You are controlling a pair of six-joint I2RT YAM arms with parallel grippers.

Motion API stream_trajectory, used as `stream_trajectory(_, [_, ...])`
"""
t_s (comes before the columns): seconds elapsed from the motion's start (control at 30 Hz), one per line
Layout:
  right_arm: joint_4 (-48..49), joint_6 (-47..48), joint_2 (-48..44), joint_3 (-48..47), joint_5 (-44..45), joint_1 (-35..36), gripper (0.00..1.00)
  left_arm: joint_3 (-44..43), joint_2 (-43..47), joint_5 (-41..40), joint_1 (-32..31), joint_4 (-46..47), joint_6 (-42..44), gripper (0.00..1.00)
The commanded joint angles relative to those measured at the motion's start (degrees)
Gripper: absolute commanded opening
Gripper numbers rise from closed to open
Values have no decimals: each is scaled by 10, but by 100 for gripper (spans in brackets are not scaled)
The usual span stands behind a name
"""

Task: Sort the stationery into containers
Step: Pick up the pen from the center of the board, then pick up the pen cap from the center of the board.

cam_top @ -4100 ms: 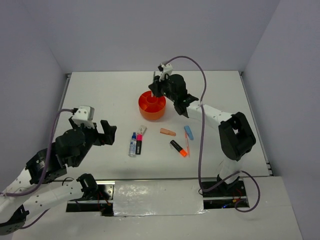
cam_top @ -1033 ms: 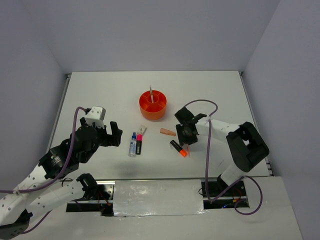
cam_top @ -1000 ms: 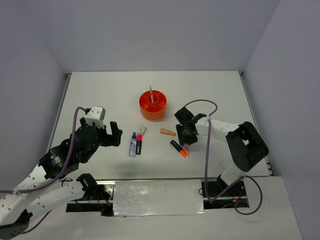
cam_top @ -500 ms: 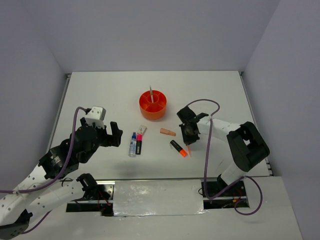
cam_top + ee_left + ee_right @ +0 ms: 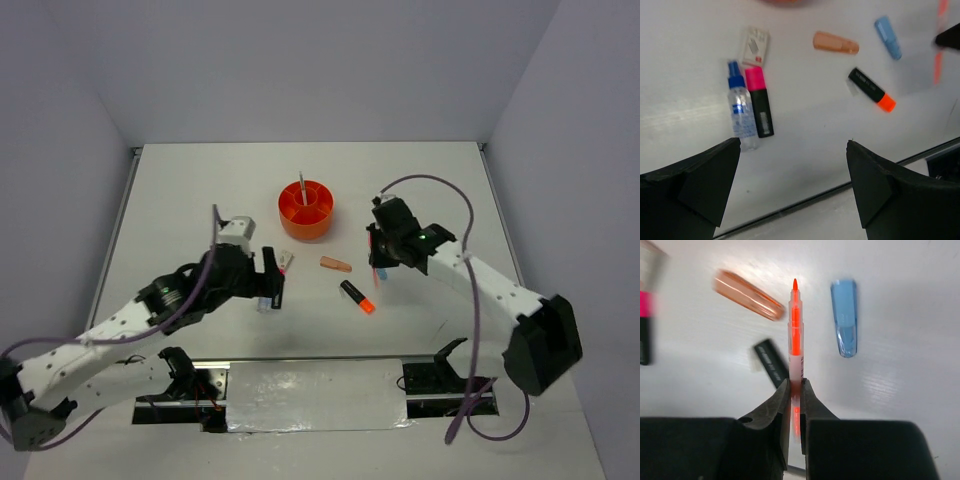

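Pen, thin and orange (image 5: pixel 795 340), clamped in right gripper (image 5: pixel 796 390), over table (image 5: pixel 200 200) near peach piece (image 5: pixel 836 42), light-blue piece (image 5: pixel 888 37) and orange-black highlighter (image 5: pixel 872 90). Left gripper (image 5: pixel 792 150) spread wide above blue-capped bottle (image 5: pixel 740 112) and pink-black highlighter (image 5: pixel 760 102), side by side. Beyond, orange organiser (image 5: pixel 290 222) with grey pen (image 5: pixel 301 186) standing in it.

Organiser (image 5: pixel 292 228): far middle of the table (image 5: pixel 200 190), behind all the rest.
Upright pen (image 5: pixel 301 186): stands in the organiser.
Bottle (image 5: pixel 741 112), left highlighter (image 5: pixel 760 107): side by side, near-left of the organiser, bottle on the left.
Card (image 5: pixel 755 46): just behind the left highlighter.
Left short piece (image 5: pixel 836 42): right of the card.
Right short piece (image 5: pixel 888 37): right of the left one, apart.
Right highlighter (image 5: pixel 871 89): nearer than both short pieces.
Held pen (image 5: pixel 795 340): between the right gripper's (image 5: pixel 795 390) fingers, above the short pieces' area.
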State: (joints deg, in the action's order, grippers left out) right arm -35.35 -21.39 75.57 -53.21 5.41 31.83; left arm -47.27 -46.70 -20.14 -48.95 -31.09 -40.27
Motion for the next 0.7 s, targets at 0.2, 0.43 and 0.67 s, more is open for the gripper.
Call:
stream_trajectory(0.2, [-112,6,-176,-44,49,-1,0,-103,-343,-36,-135,34,-219,99])
stream_trajectory(0.43, [-161,20,-254,-44,61,-3,0,-205,-482,-25,-139,26,-249,88])
stream_trajectory(0.67, [-153,31,-271,-30,49,-3,0,-283,-585,-9,-140,-1,-241,85])
